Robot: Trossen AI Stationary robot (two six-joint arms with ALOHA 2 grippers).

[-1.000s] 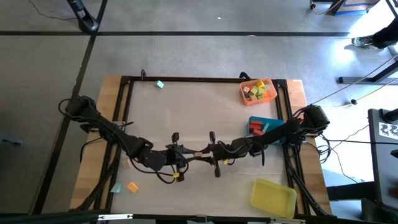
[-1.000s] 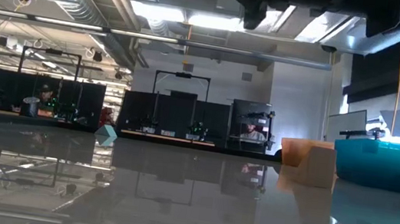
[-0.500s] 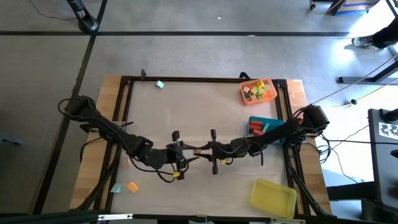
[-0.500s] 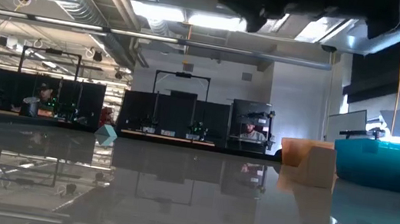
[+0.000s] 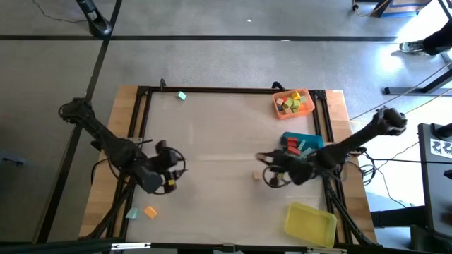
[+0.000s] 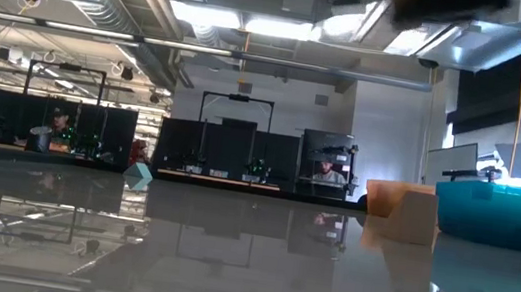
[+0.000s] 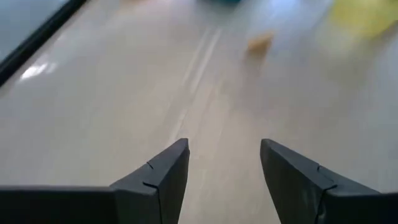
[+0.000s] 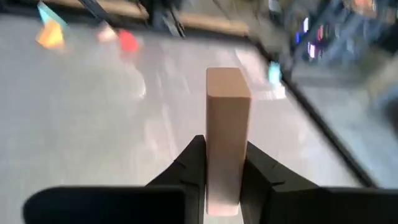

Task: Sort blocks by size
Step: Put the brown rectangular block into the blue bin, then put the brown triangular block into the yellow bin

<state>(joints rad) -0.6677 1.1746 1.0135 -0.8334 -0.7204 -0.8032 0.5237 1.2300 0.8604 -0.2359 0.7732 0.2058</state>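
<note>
A tan bar-shaped block (image 8: pixel 227 118) is held in my right gripper (image 8: pixel 225 155), which is shut on it. In the high view this gripper (image 5: pixel 264 174) hovers right of the table's middle, beside the blue tray. My left gripper (image 7: pixel 224 180) is open with nothing between its fingers. In the high view it (image 5: pixel 175 164) is over the table's left part. A teal block (image 5: pixel 181 96) lies at the far left. An orange block (image 5: pixel 150 211) and a teal block (image 5: pixel 132 213) lie at the near left corner. My right gripper pinches the tan bar's two long sides (image 8: pixel 227 171) between its two fingers, at the end nearest the wrist. The fingers lie along the bar, coming from the table's right and slanting down. The bar's free end (image 8: pixel 227 81) juts past the fingertips, clear of the table.
An orange tray (image 5: pixel 277 104) with several blocks stands at the far right. A blue tray (image 5: pixel 311 135) with red blocks lies below it in the picture, and a yellow tray (image 5: pixel 311 224) sits at the near right. A dark frame (image 5: pixel 212 89) borders the table.
The two grippers met at the table's middle with the tan bar between them. My left gripper has opened, let go and drawn back toward the left edge. My right gripper has swung toward the right edge and up, carrying the bar.
</note>
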